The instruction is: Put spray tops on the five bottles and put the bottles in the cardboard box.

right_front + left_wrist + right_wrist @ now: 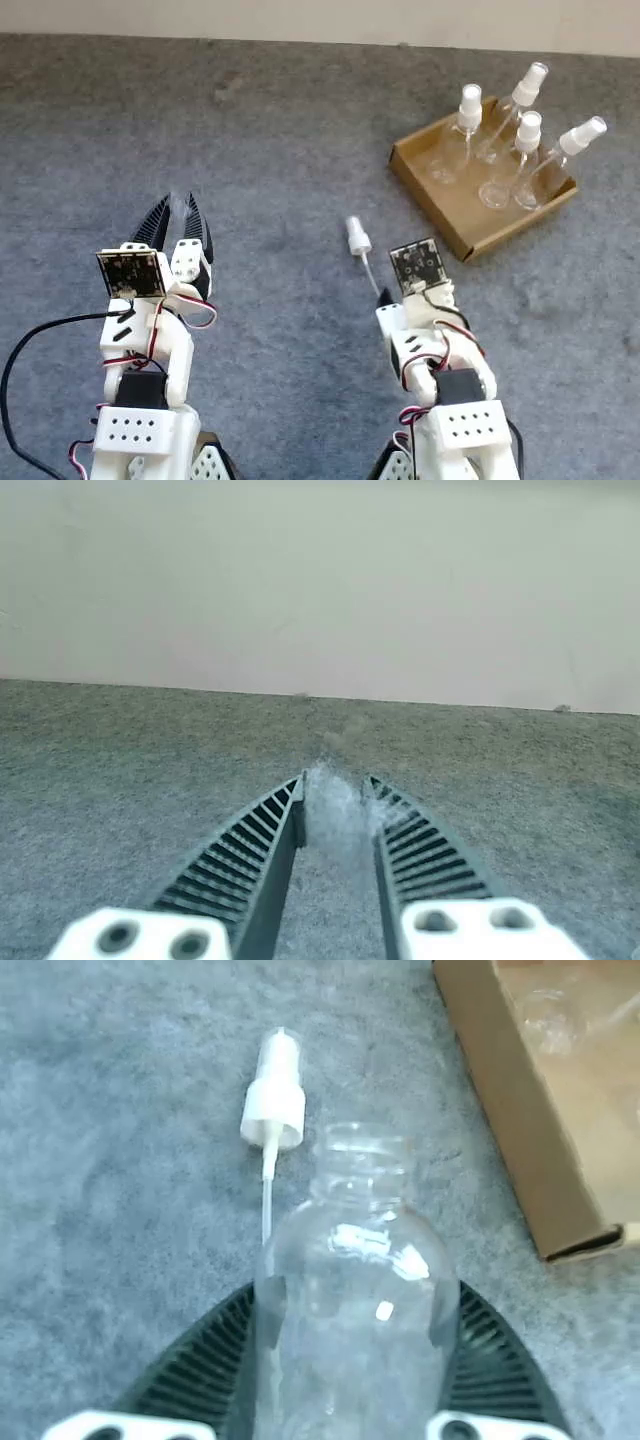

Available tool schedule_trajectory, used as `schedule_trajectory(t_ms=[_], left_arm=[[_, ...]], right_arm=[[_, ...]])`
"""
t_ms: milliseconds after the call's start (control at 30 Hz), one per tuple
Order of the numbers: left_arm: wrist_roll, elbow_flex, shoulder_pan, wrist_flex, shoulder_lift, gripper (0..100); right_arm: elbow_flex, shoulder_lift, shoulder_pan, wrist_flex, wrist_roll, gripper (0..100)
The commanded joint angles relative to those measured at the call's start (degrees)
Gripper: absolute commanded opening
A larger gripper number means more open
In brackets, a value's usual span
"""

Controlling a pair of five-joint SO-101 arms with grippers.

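The right gripper pinches an open bottle near centre, with a spray top lying on the table just beyond its mouth. The left gripper has its fingers closed on a small clear piece. Four capped bottles stand in the box, far right.

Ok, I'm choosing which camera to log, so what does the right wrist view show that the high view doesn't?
Right wrist view adds: the clear plastic bottle, threaded neck bare, gripped in the right end effector. High view adds: four clear bottles wearing white spray tops inside the brown cardboard box, plus the left arm. Both share: the loose white spray top with its thin tube on the grey carpet, and that box.
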State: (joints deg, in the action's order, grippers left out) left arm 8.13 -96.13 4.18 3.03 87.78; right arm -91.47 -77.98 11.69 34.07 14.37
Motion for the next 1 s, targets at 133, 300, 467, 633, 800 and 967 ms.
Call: schedule_trajectory(t_ms=[133, 300, 467, 633, 800, 967], left_arm=[[-0.35, -1.45, -0.75, 0.26, 0.48, 7], [-0.35, -1.45, -0.75, 0.26, 0.48, 7], [-0.18, -1.45, -0.75, 0.26, 0.57, 7], [-0.09, -1.45, -0.75, 0.26, 0.57, 7], [-0.09, -1.45, -0.84, 0.26, 0.57, 7], [-0.09, -1.45, -0.84, 0.35, 0.4, 7]], right_arm=[[-2.86, -5.93, -1.54, -1.89, -0.35, 17.1], [-5.05, -9.19, -1.89, -1.89, -0.26, 17.1], [-7.08, -10.95, -1.8, -1.89, -0.26, 17.1], [-8.22, -12.18, -1.54, -1.89, -0.26, 17.1], [-8.66, -13.49, -1.54, -1.89, -0.26, 17.1], [-8.66, -14.37, -1.54, -1.8, -0.26, 17.1]])
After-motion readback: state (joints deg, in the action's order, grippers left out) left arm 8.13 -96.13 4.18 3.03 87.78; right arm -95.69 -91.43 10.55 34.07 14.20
